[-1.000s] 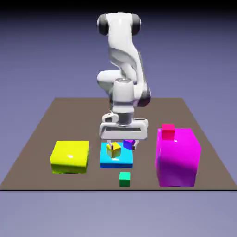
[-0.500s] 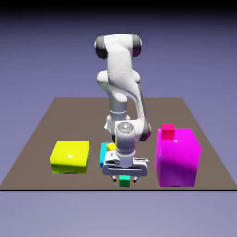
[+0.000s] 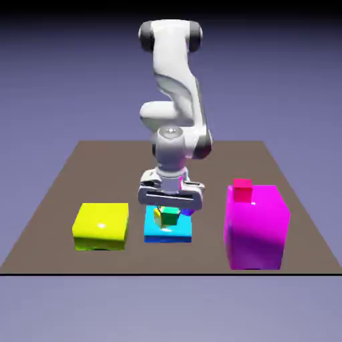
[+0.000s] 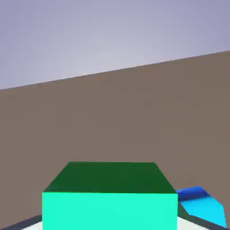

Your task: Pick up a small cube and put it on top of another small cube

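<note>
White in build, grasping the green cube (image 3: 172,216) in the hand (image 3: 169,211), in front of the blue block (image 3: 167,236) and partly over the yellow cube (image 3: 157,216) in the exterior view; cannot tell whether touching the latter. On the worktop (image 3: 113,177), with the yellow block (image 3: 101,228) to the exterior view's left, and to its right the magenta block (image 3: 255,230) beneath the red cube (image 3: 242,190).

The tiny yellow cube (image 3: 158,217), just under the pincer (image 3: 171,212), is partly hidden behind the tiny green cube (image 3: 171,216) — whether the two touch, I cannot tell. The tiny purple cube (image 3: 188,211) beside the pincer is mostly covered. Below the pincer's camera, the frame's bottom edge cuts off the green cube — the flat blue block (image 4: 204,209) too.
</note>
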You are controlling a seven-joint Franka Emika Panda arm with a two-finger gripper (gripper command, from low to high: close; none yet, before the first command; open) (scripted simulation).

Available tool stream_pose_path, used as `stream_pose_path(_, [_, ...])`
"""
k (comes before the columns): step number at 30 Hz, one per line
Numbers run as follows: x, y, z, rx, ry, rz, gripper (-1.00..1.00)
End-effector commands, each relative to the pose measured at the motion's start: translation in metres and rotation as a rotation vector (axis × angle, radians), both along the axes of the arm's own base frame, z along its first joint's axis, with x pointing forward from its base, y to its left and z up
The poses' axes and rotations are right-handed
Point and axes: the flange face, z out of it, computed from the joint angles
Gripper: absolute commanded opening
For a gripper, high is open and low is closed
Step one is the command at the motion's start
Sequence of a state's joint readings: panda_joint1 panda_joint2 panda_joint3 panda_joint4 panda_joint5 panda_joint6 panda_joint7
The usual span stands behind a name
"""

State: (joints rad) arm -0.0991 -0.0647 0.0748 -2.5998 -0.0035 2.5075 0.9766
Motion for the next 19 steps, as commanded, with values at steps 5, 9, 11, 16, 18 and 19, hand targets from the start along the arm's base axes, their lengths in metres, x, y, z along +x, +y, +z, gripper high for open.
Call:
stream_pose_path(5, [-0.044,-0.012,0.024,0.006,-0.001,-0.069,-1.0])
stream_pose_path(9, [-0.065,-0.017,0.031,0.012,-0.002,-0.103,-1.0])
stream_pose_path(11, [-0.064,-0.017,0.007,0.012,-0.002,-0.103,-1.0])
stream_pose_path(16, [-0.067,-0.017,-0.039,0.012,-0.002,-0.103,1.0])
stream_pose_path(18, [-0.065,-0.017,-0.027,0.012,-0.002,-0.103,1.0])
stream_pose_path(19, [-0.064,-0.017,-0.014,0.012,-0.002,-0.103,1.0])
